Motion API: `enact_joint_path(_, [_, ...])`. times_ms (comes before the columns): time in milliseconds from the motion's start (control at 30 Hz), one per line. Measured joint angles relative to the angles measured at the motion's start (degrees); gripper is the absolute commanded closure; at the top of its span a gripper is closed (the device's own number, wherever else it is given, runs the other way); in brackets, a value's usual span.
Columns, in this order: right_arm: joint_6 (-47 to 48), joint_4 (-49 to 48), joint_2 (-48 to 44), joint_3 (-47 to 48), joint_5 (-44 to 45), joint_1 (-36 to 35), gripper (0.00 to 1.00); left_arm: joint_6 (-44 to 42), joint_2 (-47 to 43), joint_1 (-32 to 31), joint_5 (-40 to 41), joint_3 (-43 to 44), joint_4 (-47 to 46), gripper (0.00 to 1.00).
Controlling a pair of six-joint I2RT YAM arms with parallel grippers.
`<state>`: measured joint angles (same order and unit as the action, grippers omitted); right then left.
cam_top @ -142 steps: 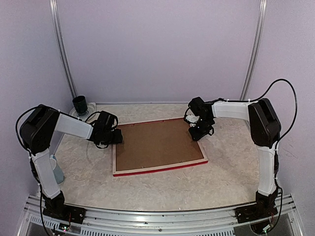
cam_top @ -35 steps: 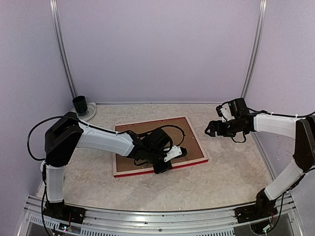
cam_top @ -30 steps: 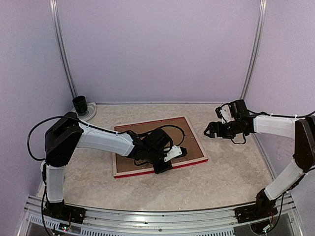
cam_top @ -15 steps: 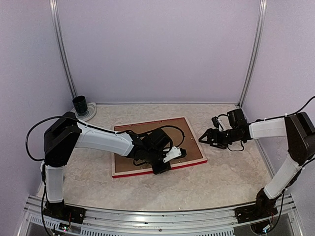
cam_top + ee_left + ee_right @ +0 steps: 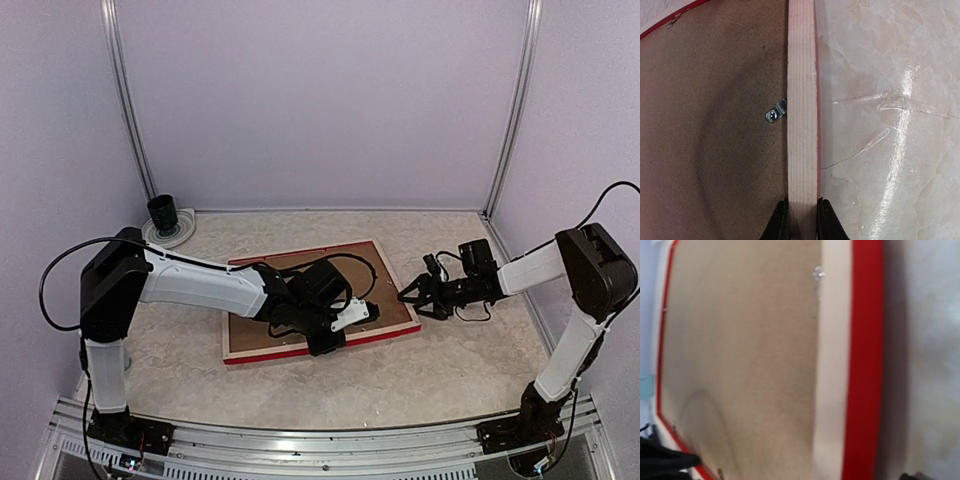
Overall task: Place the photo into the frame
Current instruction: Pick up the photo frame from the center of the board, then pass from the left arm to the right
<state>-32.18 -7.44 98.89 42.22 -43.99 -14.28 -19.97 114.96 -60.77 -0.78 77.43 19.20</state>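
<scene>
Bench log: the large thin rectangular picture frame, red on its front edge and pale wood on the back, is lying back-up on the mottled beige bench, with the plain brown fibreboard backing sitting inside its rails. A small metal turn clip is reaching from the near rail onto the backing. The left fingers are clenching that near wooden rail, one on each side. The right fingers are hovering just beside the frame's right rail. They look spread, with nothing between them. I am not seeing the photo in any view and cannot tell whether it lies under the backing. I am judging this to be a frame-handling step: pinning one rail while the second arm gets purchase on the right side. For the next move I am planning to bring the right fingers squarely over the thin rail before closing, since the frame is sitting flat with little edge to catch.
</scene>
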Motion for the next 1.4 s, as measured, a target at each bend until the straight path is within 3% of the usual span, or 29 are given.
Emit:
enact_joint_path(667, [-18.75,-29.05,6.01,-9.18,-15.89,1.73,0.54,0.02,-1.77,-0.13,1.60,-0.02,1.11,1.00])
enact_joint_path(867, [-21.59,-33.97,6.01,-9.99,-17.49,1.84,0.73,0.04,-2.69,-0.13,2.73,-0.02,1.51,0.99])
enact_joint_path(1033, [-26.80,-38.58,6.64,-11.78,-19.21,1.92,0.86,0.04,-3.02,-0.22,3.06,-0.26,1.73,0.89])
enact_joint_path(1167, [-29.29,-41.03,6.69,-12.31,-19.65,1.95,0.88,0.07,-3.06,-0.46,3.43,-0.39,1.53,0.67])
enact_joint_path(1267, [-30.27,-41.62,6.56,-12.52,-19.52,1.92,0.88,-0.13,-3.52,-0.46,4.72,-0.39,-0.09,0.44])
enact_joint_path(1400, [-31.19,-41.03,5.42,-12.57,-19.15,1.70,0.89,-0.07,-4.70,-0.57,7.28,-0.39,-2.58,0.29])
